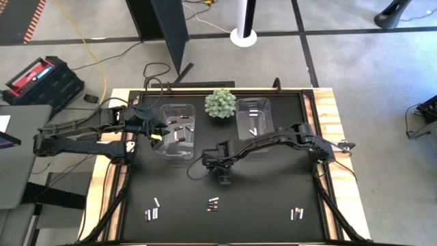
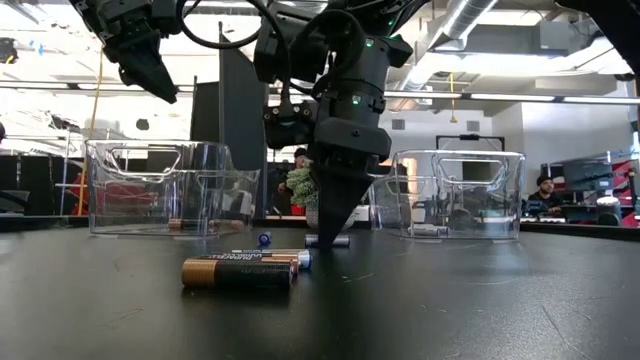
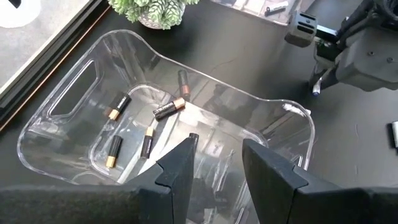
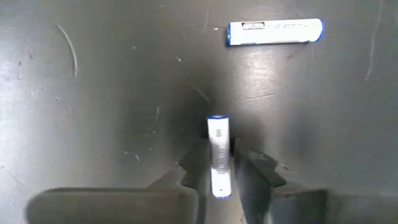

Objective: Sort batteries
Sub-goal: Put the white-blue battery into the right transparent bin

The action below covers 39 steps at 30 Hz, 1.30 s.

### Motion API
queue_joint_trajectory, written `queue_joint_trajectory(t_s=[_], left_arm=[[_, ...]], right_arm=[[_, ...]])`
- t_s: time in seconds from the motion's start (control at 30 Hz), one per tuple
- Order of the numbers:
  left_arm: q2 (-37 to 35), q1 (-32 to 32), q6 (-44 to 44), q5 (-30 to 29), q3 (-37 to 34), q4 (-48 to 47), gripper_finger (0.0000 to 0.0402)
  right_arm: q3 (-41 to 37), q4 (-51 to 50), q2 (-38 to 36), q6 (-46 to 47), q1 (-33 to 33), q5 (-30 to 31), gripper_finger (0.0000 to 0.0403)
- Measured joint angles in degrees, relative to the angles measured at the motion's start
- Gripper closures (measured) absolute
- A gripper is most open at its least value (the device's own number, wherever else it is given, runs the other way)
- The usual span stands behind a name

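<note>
My right gripper (image 4: 222, 171) stands at the table's middle, pointing down, shut on a white battery with blue ends (image 4: 217, 146); the low view shows its fingers (image 2: 330, 225) reaching the black mat. A second white battery (image 4: 273, 32) lies loose just beyond. My left gripper (image 3: 217, 162) hangs open and holds nothing, above the left clear bin (image 3: 74, 106), which has several dark copper-ended batteries (image 3: 169, 108) on its floor. The right clear bin (image 1: 254, 123) holds a few pale batteries. My right gripper pinches the white battery between its two fingers, which press its long sides (image 4: 216, 163) toward one end. The fingers (image 4: 198, 167) come from above, pointing down, and lie across the battery. The battery lies flat, and I see no gap under it.
A green spiky plant (image 1: 220, 104) stands between the two bins at the far side. Three small groups of batteries (image 1: 152, 212), (image 1: 214, 203), (image 1: 296, 214) lie along the near edge. Dark batteries (image 2: 240, 272) lie close in front of the right gripper in the low view.
</note>
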Motion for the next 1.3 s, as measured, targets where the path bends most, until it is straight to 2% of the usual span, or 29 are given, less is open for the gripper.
queue_joint_trajectory(t_s=[0.13, 0.27, 0.53, 0.93, 1.03, 1.13, 1.3], left_arm=[[0.0, 0.0, 0.49, 0.0, 0.0, 0.0, 0.0269], [0.0, 0.0, 1.33, 0.0, 0.0, 0.02, 0.0269], [0.0, 0.0, 1.38, 0.0, 0.0, 0.09, 0.0269], [0.0, 0.0, 1.4, 0.0, 0.0, 0.09, 0.0269], [0.0, 0.0, 1.35, 0.0, 0.0, 0.09, 0.0269], [0.0, 0.0, 0.97, -0.01, 0.0, 0.08, 0.0269], [0.0, 0.0, 0.76, 0.0, 0.0, 0.07, 0.0269]], right_arm=[[-0.02, -0.02, 0.02, 0.04, -0.5, -0.13, 0.0356], [0.79, -0.75, -0.08, 0.07, -0.74, -0.11, 0.0378], [8.53, -8.39, 0.48, -0.04, -3.14, 0.87, 0.0378], [27.61, -27.23, -0.27, 2.02, -9.07, 0.93, 0.0379], [27.55, -28.9, -3.13, 2.81, -11.07, 0.95, 0.0379], [24.32, -27.86, -8.39, 3.17, -12.96, 1.64, 0.0379], [11.94, -20.75, -19.91, 4.13, -15.69, 5.07, 0.0378]])
